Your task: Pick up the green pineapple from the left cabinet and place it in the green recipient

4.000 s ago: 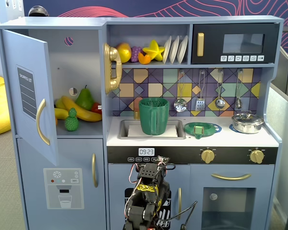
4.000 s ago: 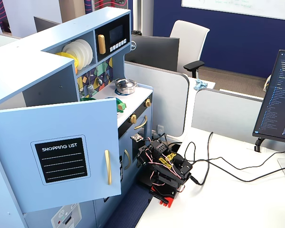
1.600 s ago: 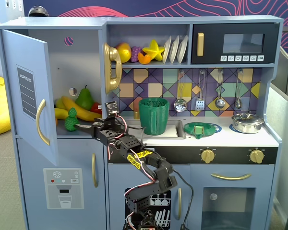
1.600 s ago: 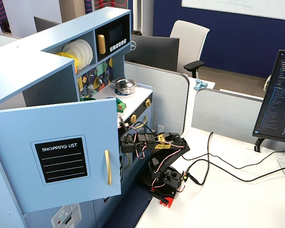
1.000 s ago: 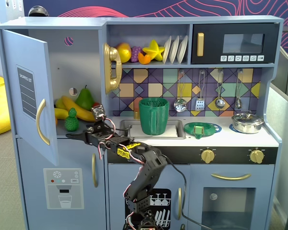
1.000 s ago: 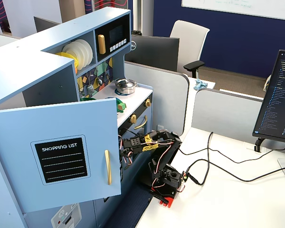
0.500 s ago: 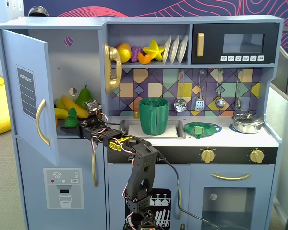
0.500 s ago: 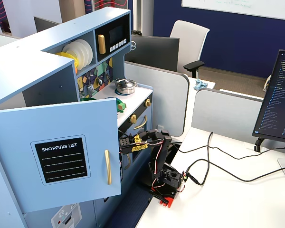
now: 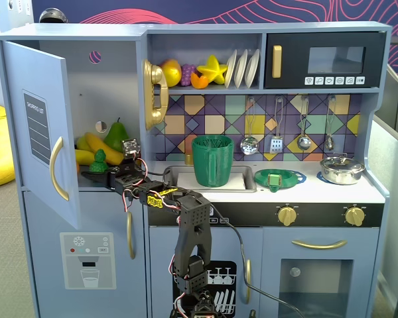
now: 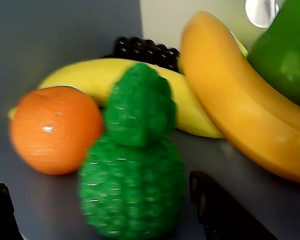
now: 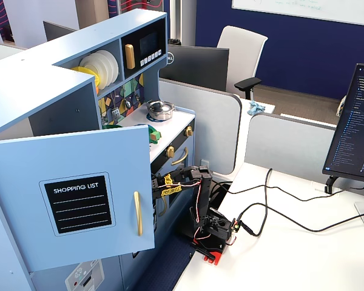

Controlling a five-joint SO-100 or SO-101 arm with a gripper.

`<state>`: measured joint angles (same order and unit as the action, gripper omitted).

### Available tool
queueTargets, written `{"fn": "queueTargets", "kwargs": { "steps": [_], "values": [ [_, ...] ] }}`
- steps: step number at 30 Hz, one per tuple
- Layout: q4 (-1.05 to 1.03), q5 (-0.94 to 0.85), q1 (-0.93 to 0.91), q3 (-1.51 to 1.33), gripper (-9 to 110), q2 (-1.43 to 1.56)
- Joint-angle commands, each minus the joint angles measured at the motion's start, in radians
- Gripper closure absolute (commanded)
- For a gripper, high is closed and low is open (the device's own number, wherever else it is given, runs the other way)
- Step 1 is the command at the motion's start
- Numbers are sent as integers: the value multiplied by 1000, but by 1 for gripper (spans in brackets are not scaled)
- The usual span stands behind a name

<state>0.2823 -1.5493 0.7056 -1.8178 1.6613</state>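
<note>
The green pineapple [image 10: 132, 175] stands upright on the grey floor of the left cabinet [image 9: 113, 79], whose tall door [image 9: 36, 132] is swung open. My gripper [image 10: 97, 200] is open, with one black finger [image 10: 225, 210] to the right of the pineapple and the other [image 10: 0, 210] to the left, a gap showing on both sides. In a fixed view the gripper [image 9: 95, 175] reaches into the cabinet at the pineapple [image 9: 99, 159]. The green recipient [image 9: 212, 161] stands upright in the sink to the right.
An orange [image 10: 55, 130] sits to the pineapple's left, with bananas [image 10: 235, 95] and a dark green pear [image 10: 285, 50] behind and to its right. A green strainer dish [image 9: 278, 179] and a metal pot [image 9: 341, 169] rest on the counter. The open door [image 11: 73, 200] hides the cabinet in another fixed view.
</note>
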Motion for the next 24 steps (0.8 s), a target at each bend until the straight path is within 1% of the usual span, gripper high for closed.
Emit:
{"fn": "queueTargets", "kwargs": {
  "steps": [1, 9, 12, 14, 16, 18, 20, 24],
  "values": [
    [41, 8, -29, 100, 62, -20],
    [52, 6, -46, 209, 63, -146],
    [41, 5, -43, 250, 66, -187],
    [14, -15, -34, 267, 74, -199],
    [-18, -46, -21, 285, 91, -206],
    [-74, -75, -15, 310, 101, -209],
    [-92, -69, -11, 324, 101, -204],
    [-97, -150, 11, 290, 101, -127]
  ]
}}
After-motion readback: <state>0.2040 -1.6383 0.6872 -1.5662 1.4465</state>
